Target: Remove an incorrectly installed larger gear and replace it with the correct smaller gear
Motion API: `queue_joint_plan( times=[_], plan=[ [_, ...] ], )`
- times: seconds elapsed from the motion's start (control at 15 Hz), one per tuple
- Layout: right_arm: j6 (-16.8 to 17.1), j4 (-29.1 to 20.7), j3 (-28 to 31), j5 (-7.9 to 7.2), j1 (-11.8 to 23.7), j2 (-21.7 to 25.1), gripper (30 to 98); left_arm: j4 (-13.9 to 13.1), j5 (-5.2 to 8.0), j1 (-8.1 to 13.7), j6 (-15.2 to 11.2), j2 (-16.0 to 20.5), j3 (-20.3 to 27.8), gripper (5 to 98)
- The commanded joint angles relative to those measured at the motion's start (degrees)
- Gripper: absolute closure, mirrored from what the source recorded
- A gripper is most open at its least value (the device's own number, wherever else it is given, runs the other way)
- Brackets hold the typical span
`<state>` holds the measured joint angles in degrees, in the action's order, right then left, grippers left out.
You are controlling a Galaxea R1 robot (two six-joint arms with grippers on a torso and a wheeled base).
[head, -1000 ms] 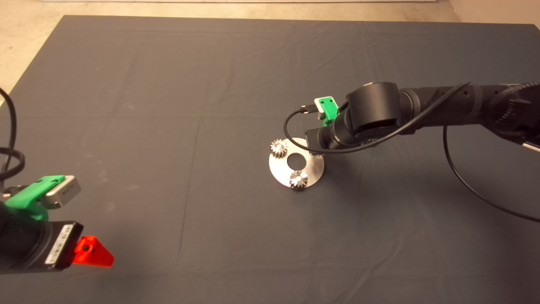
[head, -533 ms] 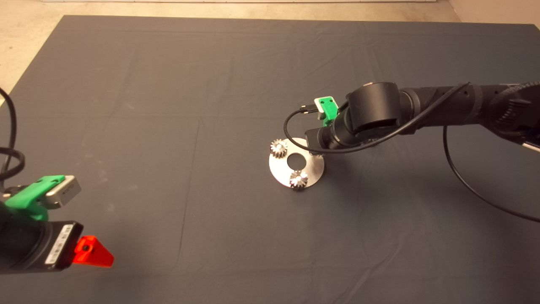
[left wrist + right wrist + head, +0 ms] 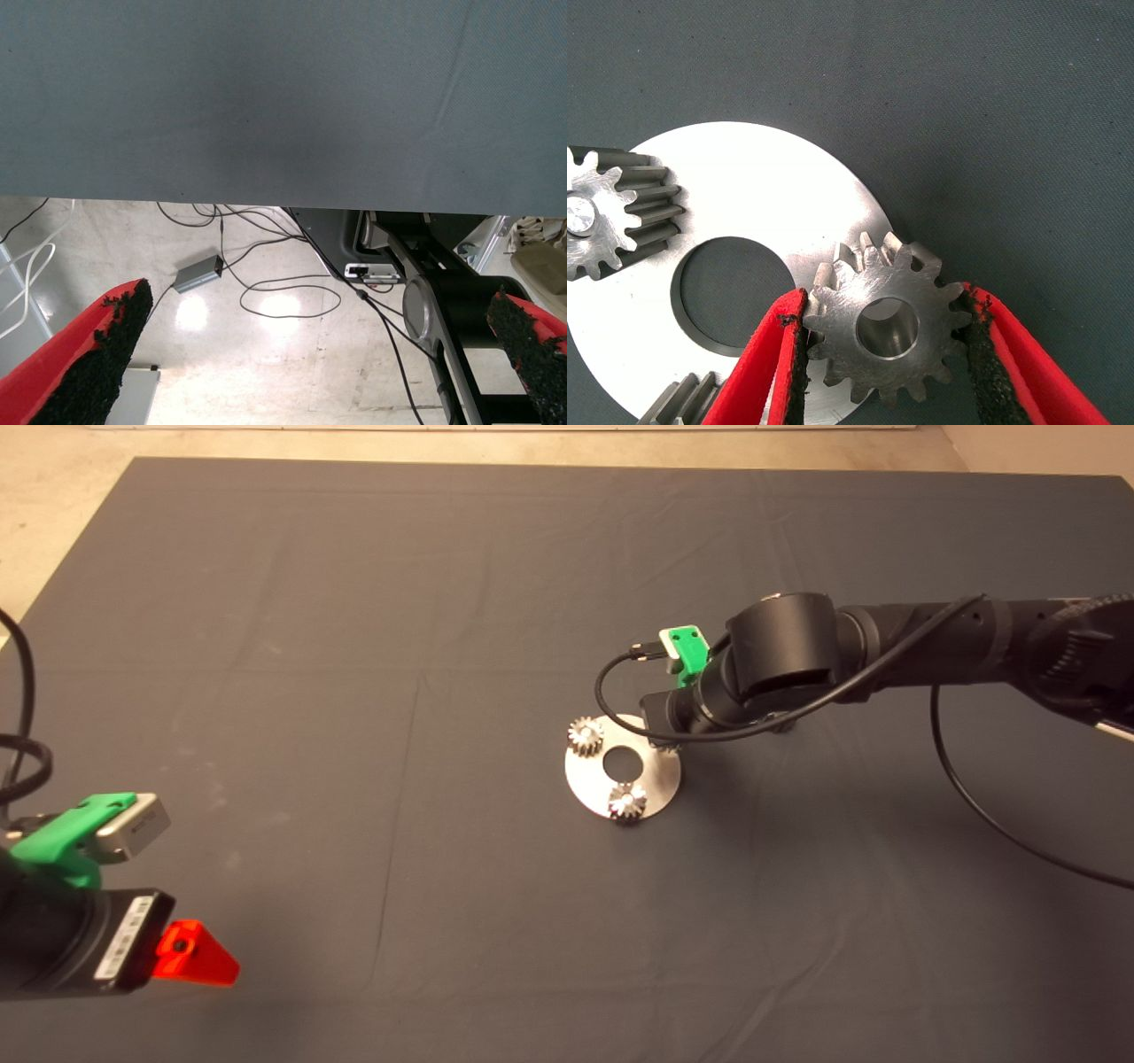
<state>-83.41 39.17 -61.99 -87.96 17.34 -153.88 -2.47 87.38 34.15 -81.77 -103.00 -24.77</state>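
Left claw point(image 3: 190, 954) parked at the bench's near-left edge, fingers point(image 3: 84, 359) spread wide, nothing between them – unchanged from a second ago. Round steel plate point(image 3: 595, 784) sits mid-mat point(image 3: 354, 691) with two small gears: one at its far-left rim point(image 3: 585, 735), one at its near rim point(image 3: 626, 802). Right claw point(image 3: 886, 332) over the plate's right edge, pads pressed on both sides of the smaller gear point(image 3: 886, 323) – gripping it. The right arm point(image 3: 886, 651) has shifted slightly farther since the earlier frame; gears on the plate unmoved.
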Motion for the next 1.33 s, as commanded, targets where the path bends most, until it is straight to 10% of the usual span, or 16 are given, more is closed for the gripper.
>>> queue_joint_plan(
  times=[0.0, 1.27],
  plan=[
    [0.3, 1.1, -1.4, -7.05, 0.5, -0.3, 89.2, 0.5, 7.63, 0.0, 0.2, 0.3, -0.1, 5.4],
    [0.4, 1.0, -1.9, -7.05, 0.9, -1.7, 89.2, 0.5, 7.63, 0.0, 0.2, 0.5, 0.0, 5.4]
  ],
)
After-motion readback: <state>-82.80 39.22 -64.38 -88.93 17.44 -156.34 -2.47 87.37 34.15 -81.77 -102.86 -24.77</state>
